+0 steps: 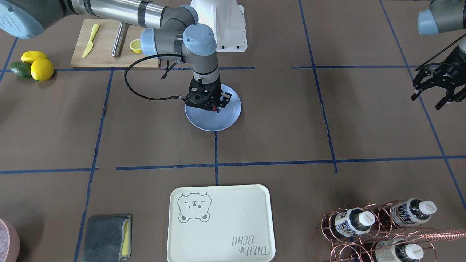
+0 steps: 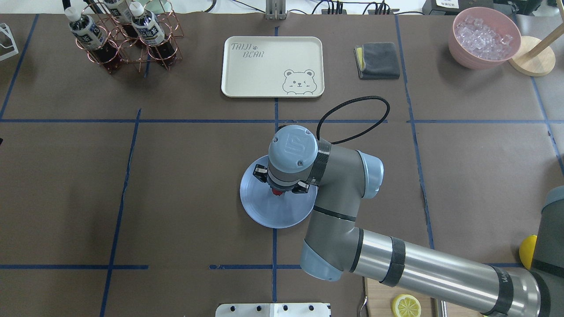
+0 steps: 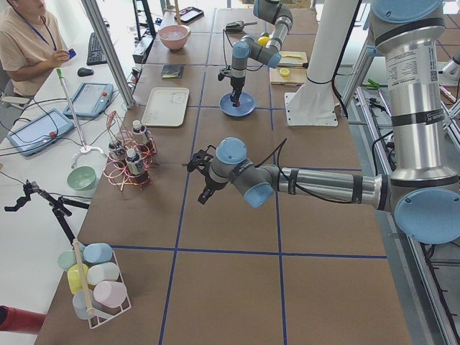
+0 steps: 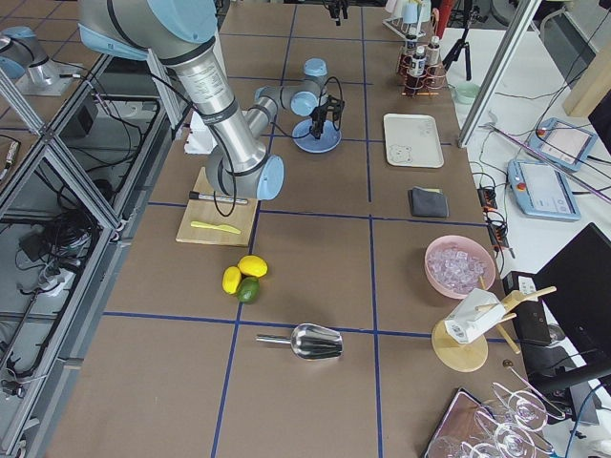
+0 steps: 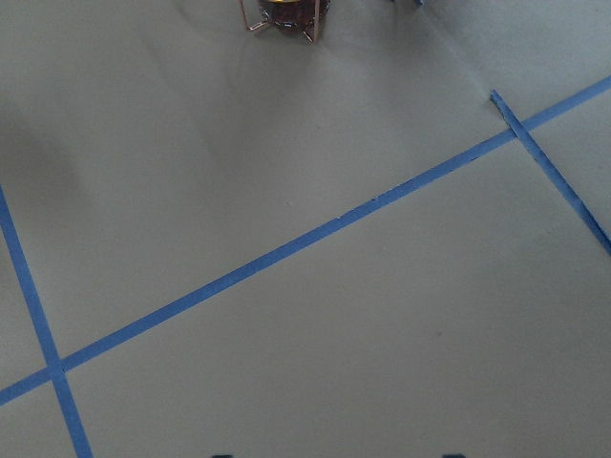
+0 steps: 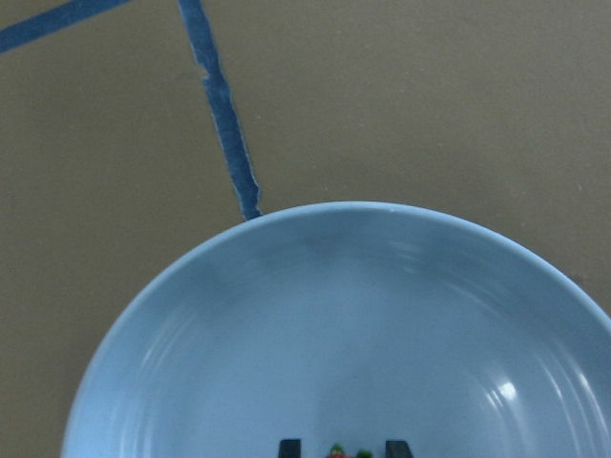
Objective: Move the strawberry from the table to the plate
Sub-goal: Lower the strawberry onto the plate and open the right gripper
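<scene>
The light-blue plate [image 1: 218, 123] [image 2: 268, 213] [image 6: 334, 324] lies near the middle of the brown-paper table [image 1: 276, 138]. My right gripper [image 1: 220, 104] [image 2: 276, 190] [image 6: 343, 448] points straight down over the plate's centre. It is shut on the small red strawberry [image 1: 217, 107] [image 2: 276, 192] [image 6: 336, 453], which shows between the two fingertips just above the plate. My left gripper [image 1: 426, 102] hangs off to the side above bare table, open and holding nothing.
A cream bear tray [image 1: 218, 223], a grey cloth [image 1: 107, 238] and a copper bottle rack [image 1: 378, 229] line the far side. A wooden board [image 1: 109, 40] with a yellow knife and a lemon half, two lemons [image 1: 42, 69] and an avocado [image 1: 20, 69] lie on my right.
</scene>
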